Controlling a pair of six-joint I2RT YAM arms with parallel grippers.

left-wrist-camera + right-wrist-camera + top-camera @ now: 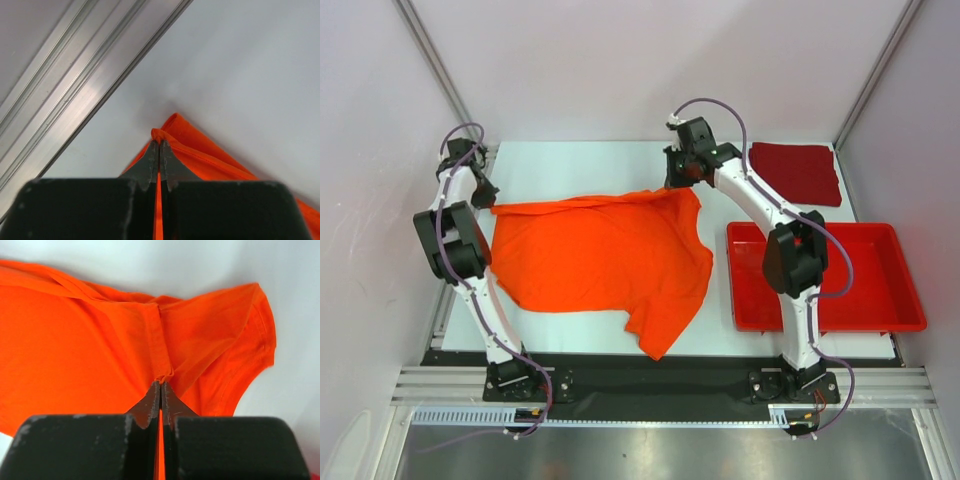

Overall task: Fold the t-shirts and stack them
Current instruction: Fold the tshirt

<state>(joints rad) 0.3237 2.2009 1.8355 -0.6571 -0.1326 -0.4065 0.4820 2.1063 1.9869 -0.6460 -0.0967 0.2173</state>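
An orange t-shirt (600,255) lies spread over the white table, one sleeve trailing toward the near edge. My left gripper (159,142) is shut on its far left corner (172,125), next to the metal rail. At the shirt's far right, my right gripper (161,382) is shut on a pinched seam fold (165,374), a sleeve (240,345) hanging to its right. In the top view the left gripper (492,205) and right gripper (682,182) hold the far edge stretched between them. A folded dark red t-shirt (796,172) lies at the far right corner.
A rigid red plastic tray (900,318) stands at the right, partly under the right arm. An aluminium rail (75,90) runs along the table's left edge. Enclosure walls close in on both sides and the back.
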